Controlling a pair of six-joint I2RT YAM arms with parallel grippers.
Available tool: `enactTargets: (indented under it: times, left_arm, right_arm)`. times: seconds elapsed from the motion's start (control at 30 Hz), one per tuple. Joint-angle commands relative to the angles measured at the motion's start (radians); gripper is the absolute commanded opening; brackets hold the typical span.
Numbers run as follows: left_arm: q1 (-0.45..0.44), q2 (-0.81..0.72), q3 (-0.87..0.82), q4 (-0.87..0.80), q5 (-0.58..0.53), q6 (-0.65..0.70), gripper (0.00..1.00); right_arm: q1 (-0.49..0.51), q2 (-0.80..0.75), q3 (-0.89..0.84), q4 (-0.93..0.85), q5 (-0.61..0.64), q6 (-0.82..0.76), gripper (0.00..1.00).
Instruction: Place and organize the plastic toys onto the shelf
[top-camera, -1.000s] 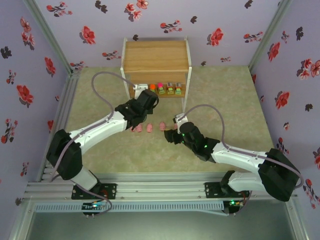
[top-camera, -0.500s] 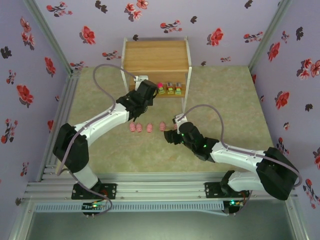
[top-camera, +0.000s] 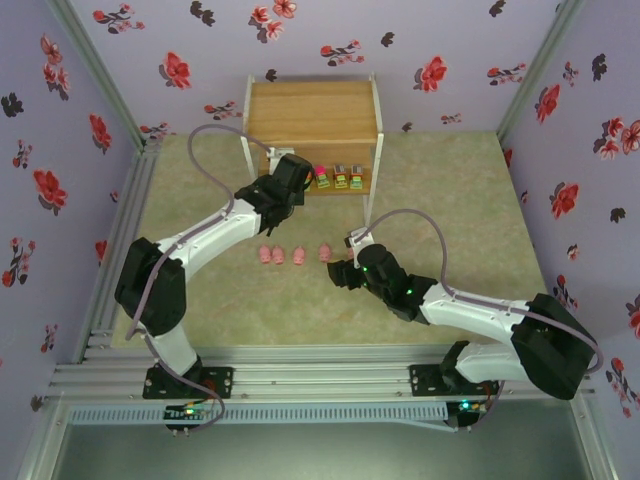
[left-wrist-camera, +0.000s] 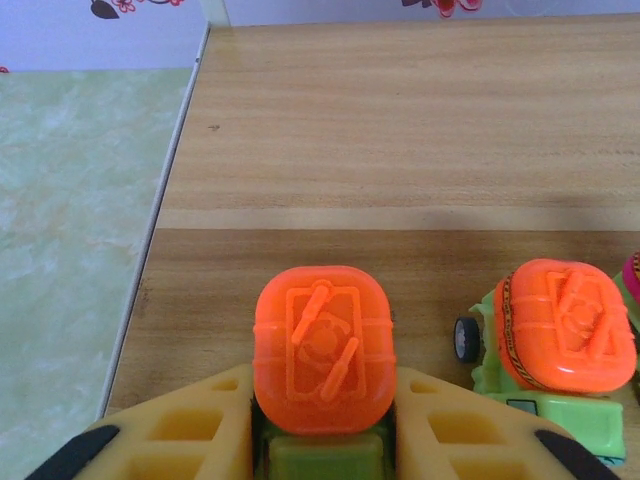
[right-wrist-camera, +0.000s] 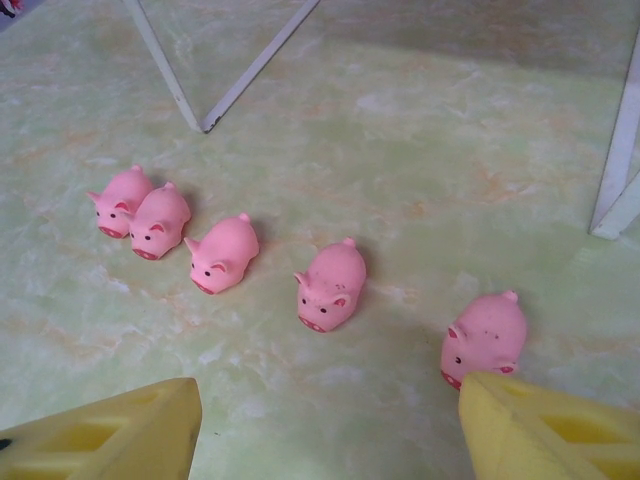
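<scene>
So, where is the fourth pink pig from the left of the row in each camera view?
Top external: the fourth pig lies on the green mat in front of the shelf.
Right wrist: the pig sits near the picture's middle, again fourth from the left.
Shared landmark: the shelf's front right leg, up and right of this pig in both.

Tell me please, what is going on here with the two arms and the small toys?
The left gripper is shut on an orange-topped toy car at the lower board of the shelf, beside another orange-topped car. The right gripper hangs open, low over the floor, in front of five pink pigs that stand in a loose row, not yet on the shelf.
</scene>
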Motion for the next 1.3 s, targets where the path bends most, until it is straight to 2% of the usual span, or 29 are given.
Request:
enactTargets:
  times: [0.0,0.7,1.03,1.27]
  left_arm:
    - [0.013,0.015,0.013,0.049,0.004,0.027,0.29]
    - [0.011,-0.007,-0.138,0.212,-0.015,0.014,0.3]
    - [0.01,-0.001,-0.125,0.209,-0.028,0.031,0.35]
    - [0.006,-0.022,-0.144,0.211,-0.035,0.023,0.44]
  right_arm:
    - [-0.007,0.005,0.024,0.013,-0.011,0.009,0.58]
    - [-0.007,0.038,0.042,0.004,-0.033,0.006,0.58]
    - [-0.006,0.042,0.045,0.003,-0.036,0.006,0.58]
    - [-0.007,0.044,0.047,0.004,-0.038,0.006,0.58]
